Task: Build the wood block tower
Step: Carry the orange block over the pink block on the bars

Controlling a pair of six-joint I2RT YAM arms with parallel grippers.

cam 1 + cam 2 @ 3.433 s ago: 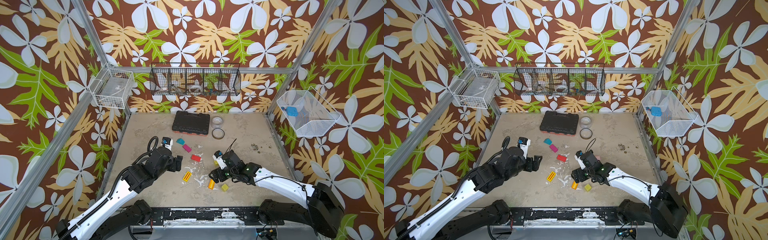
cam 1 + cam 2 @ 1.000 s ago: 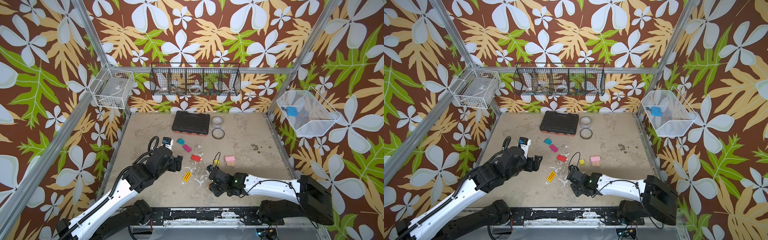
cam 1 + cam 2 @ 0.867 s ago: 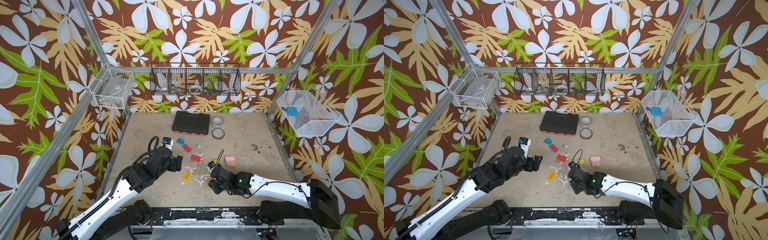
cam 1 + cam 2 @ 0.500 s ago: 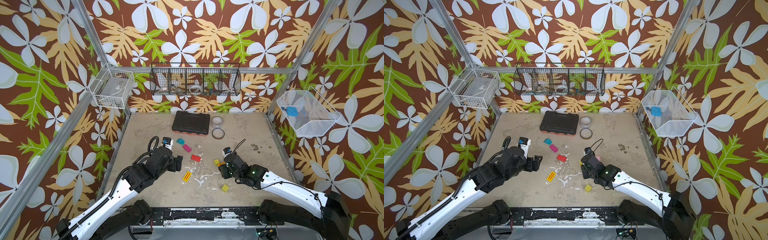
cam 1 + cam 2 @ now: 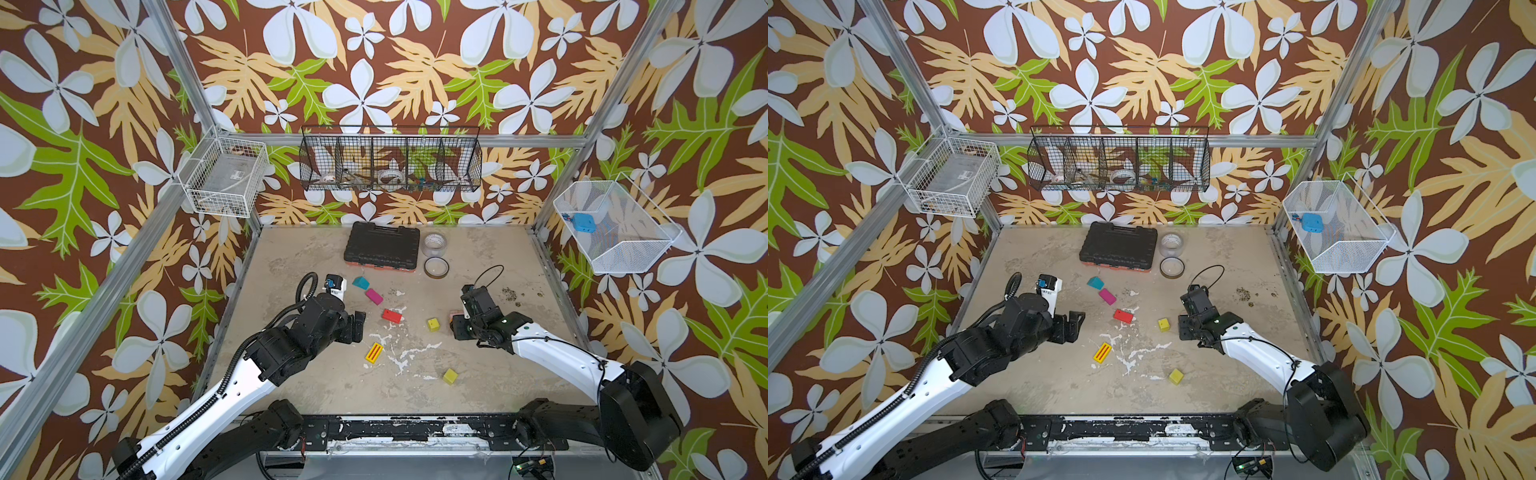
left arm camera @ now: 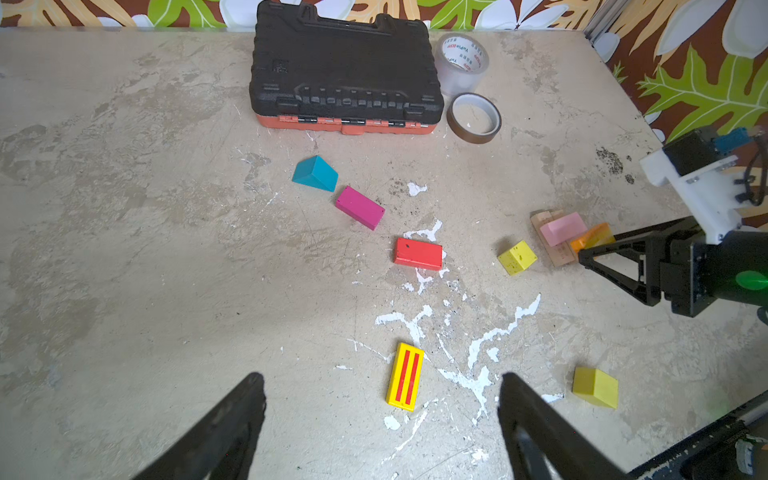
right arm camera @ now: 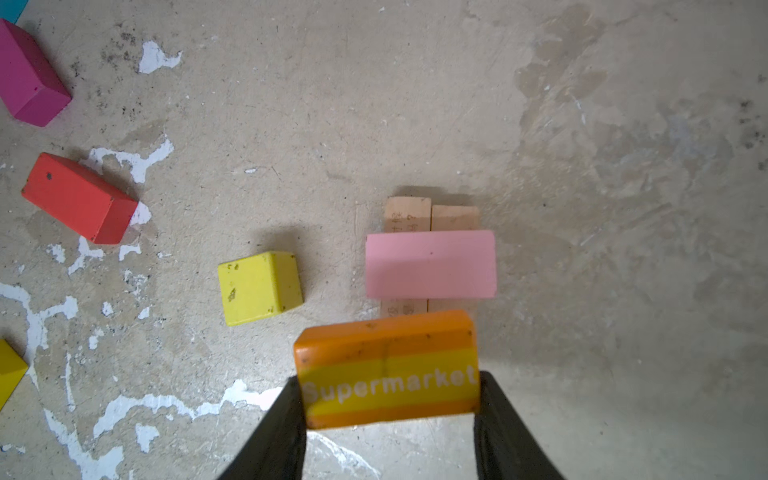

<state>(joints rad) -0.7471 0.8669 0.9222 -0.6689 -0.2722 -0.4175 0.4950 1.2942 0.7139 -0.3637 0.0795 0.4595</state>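
My right gripper point(image 7: 388, 386) is shut on an orange block point(image 7: 386, 365) with a yellow band reading "Supermarket". It holds the block just in front of the tower point(image 7: 431, 264), which is a pink brick lying across two plain wood bars point(image 7: 406, 214). A yellow-green cube point(image 7: 259, 287) sits beside it. In both top views the right gripper point(image 5: 457, 328) hides most of that stack. My left gripper point(image 6: 379, 380) hangs open above the table beside a striped yellow brick point(image 6: 405, 376). The teal wedge point(image 5: 360, 283), magenta brick point(image 5: 374, 296), red brick point(image 5: 392, 316) and a second cube point(image 5: 450, 376) lie loose.
A black tool case point(image 5: 382, 249) and two tape rolls point(image 5: 435, 242) point(image 5: 436, 267) stand at the back of the table. Wire baskets point(image 5: 390, 164) hang on the walls above table height. White paint flecks mark the table's middle.
The right arm has swung from the front middle back to the right with the orange block, ending beside the pink-topped stack. The left arm has not moved.
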